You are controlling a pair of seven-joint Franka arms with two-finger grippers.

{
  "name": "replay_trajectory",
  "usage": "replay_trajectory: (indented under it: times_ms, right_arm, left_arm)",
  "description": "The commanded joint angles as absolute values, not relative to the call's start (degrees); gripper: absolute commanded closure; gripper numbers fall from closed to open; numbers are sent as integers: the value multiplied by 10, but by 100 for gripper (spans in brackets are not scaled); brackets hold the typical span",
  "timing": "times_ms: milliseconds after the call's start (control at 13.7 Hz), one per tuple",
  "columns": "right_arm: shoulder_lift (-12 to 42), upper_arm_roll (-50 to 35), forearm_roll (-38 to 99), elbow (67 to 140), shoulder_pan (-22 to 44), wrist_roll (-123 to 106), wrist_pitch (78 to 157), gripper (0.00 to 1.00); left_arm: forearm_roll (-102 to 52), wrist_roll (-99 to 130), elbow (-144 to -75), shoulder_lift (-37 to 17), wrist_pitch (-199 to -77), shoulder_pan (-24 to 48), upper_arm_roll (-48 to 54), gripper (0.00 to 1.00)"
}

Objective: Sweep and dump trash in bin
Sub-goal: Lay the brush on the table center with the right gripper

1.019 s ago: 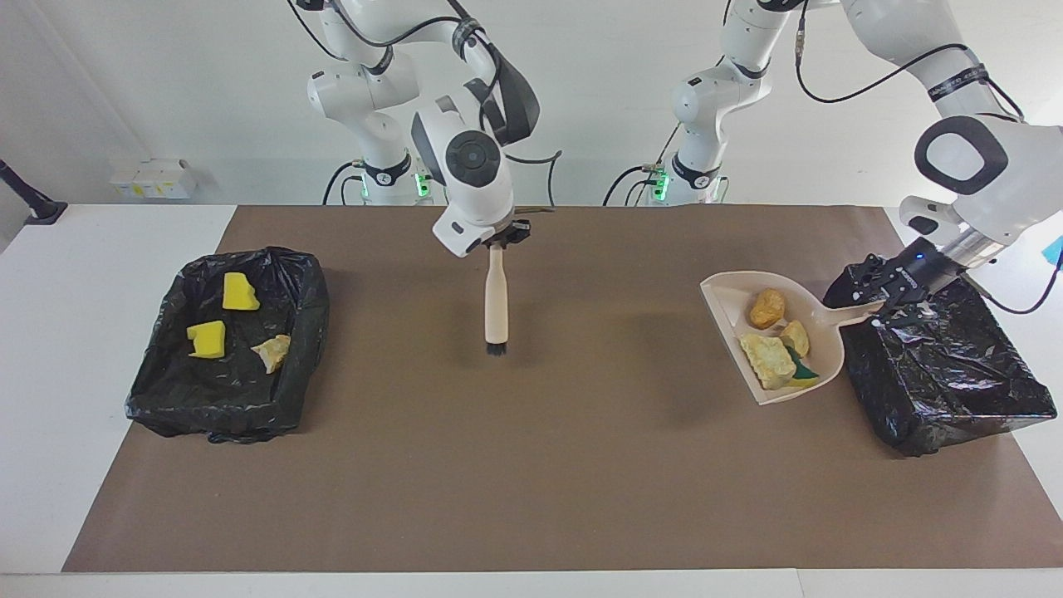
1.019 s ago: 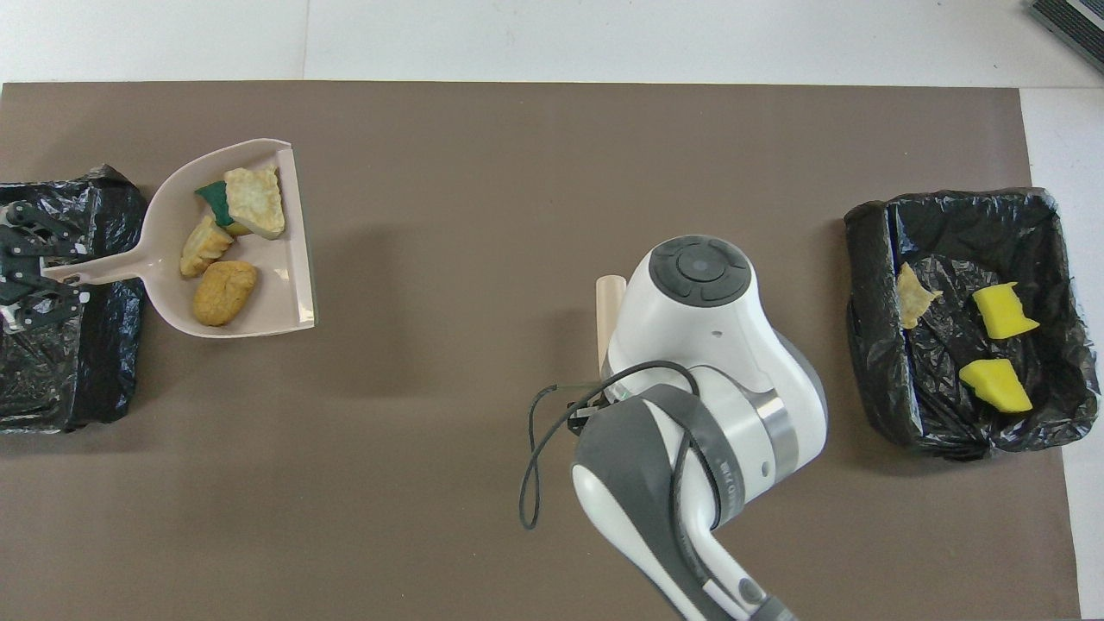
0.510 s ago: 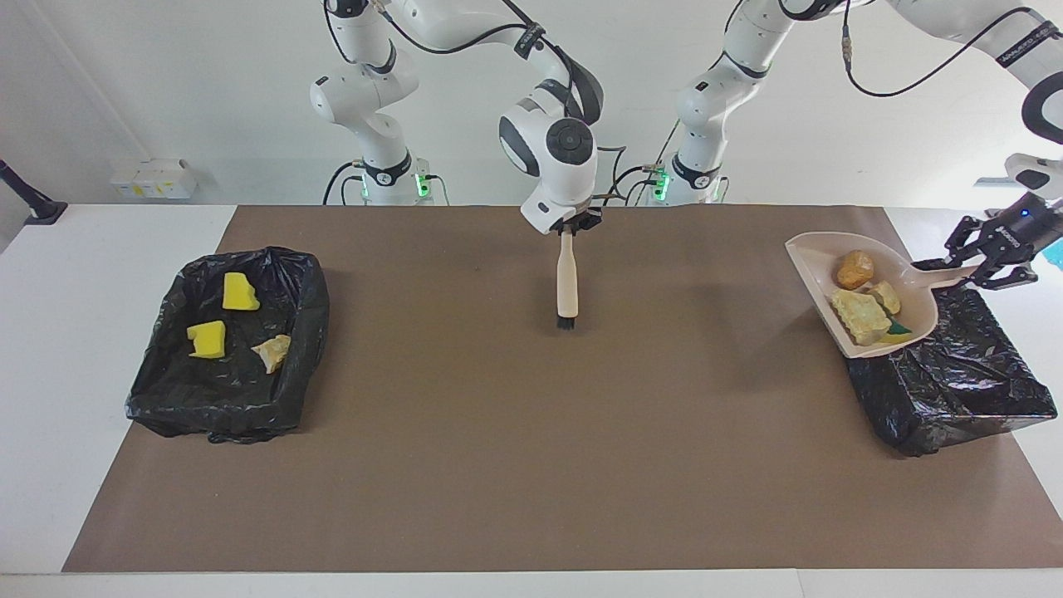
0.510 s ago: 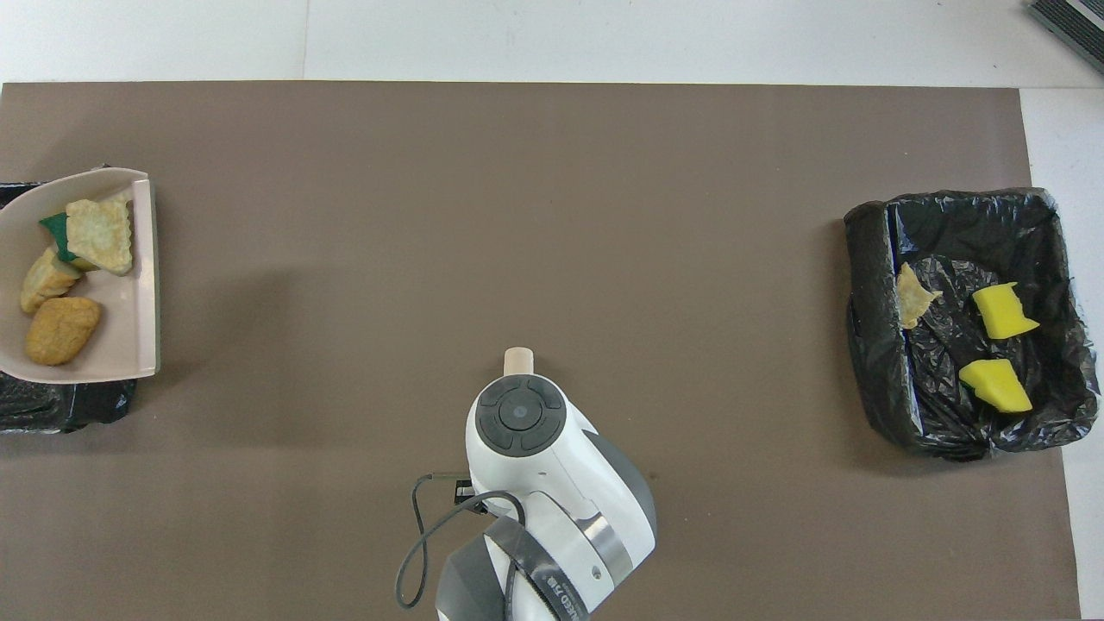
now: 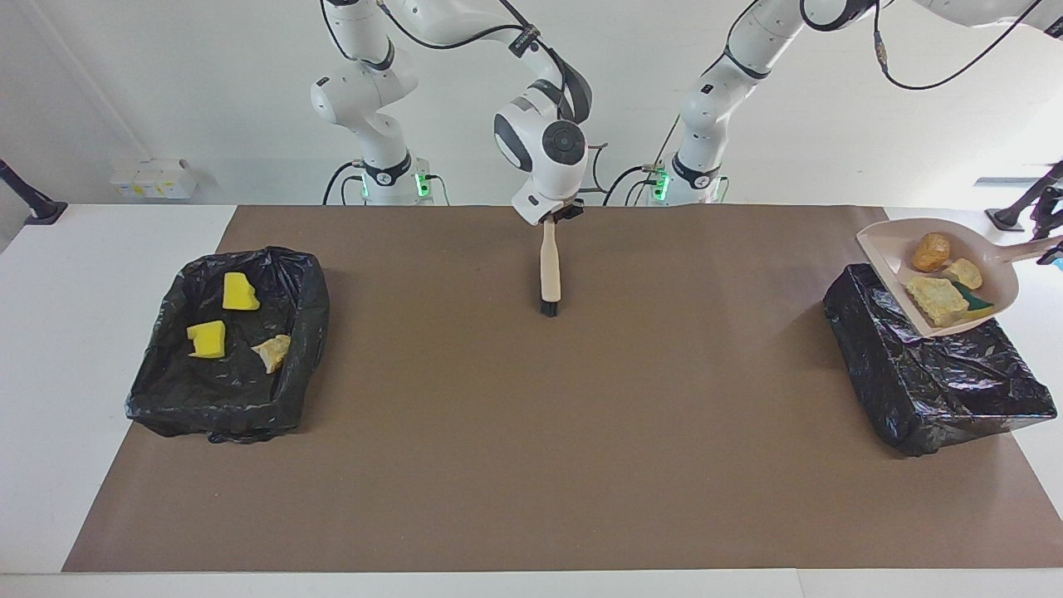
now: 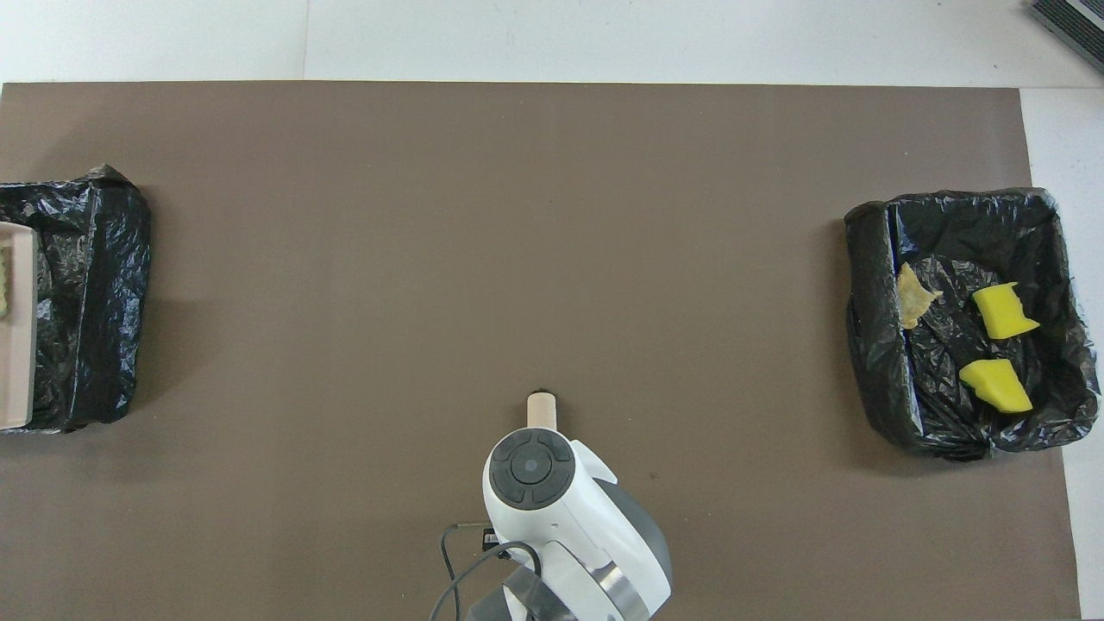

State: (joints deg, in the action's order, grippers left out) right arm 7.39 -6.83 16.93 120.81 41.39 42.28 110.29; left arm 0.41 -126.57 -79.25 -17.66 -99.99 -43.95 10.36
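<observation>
Holding the dustpan [image 5: 889, 253] level over the bin [image 5: 938, 382], the left gripper [image 5: 1048, 237] clamps its handle so the trash [image 5: 934, 297] stays aboard until tipping; the right gripper [image 5: 555, 218], closed on the brush [image 5: 549, 270], waits above the tabletop [image 5: 531, 432].

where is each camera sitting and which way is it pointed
Facing view: high across the table, looking back at the robots; both arm bases show, the right gripper holding the beige-handled brush, the left gripper at the frame's edge holding the beige plastic dustpan of scraps over a black-lined bin.
Overhead view: above the robots' end, looking steeply down; only the right arm's wrist shows.
Shared: brush, dustpan edge, both bins, including the black-lined bin of yellow sponge chunks, brown mat.
</observation>
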Motion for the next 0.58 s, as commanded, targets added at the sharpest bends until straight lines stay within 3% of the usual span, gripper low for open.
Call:
replay_trajectory:
  times_ms: [0, 437, 510]
  right_arm:
    - [54, -66, 184, 1234, 420, 407, 1129, 100]
    - [50, -66, 227, 1281, 421, 360, 1215, 100]
    - [51, -66, 227, 1280, 420, 359, 1215, 73]
  left_arm:
    - [115, -1245, -755, -202, -1035, -410, 109, 100]
    - [300, -1042, -796, -193, -1099, -366, 110, 100]
    - [326, -1021, -806, -190, -1099, -364, 110, 100]
